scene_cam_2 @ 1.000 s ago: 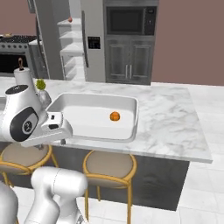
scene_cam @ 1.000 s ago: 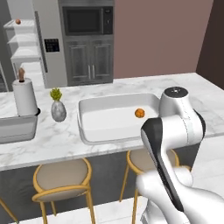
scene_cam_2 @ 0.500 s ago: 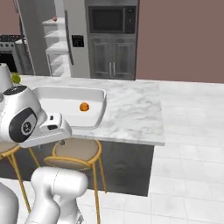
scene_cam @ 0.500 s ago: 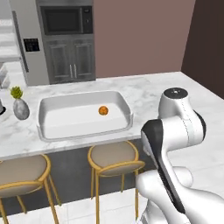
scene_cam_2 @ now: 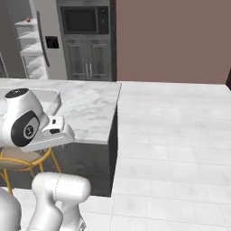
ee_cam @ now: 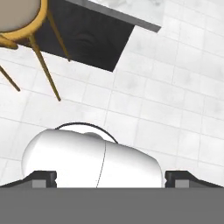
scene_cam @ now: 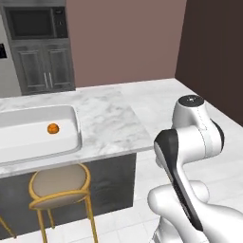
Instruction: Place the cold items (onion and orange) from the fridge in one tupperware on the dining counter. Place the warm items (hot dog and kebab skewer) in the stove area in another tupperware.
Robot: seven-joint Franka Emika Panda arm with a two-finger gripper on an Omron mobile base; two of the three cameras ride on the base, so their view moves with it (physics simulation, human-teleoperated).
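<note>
The tool (ee_cam: pixel 109 177) is released and holds nothing, pointing down at the floor; the orange (scene_cam: pixel 53 128) lies in the tupperware (scene_cam: pixel 71 142) on the table (scene_cam: pixel 114 123), far left of the tool.

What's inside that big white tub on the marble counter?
The white tub holds one orange, lying on its bare floor near the right end. The tub's left part runs out of the picture, but earlier views show it empty.
</note>
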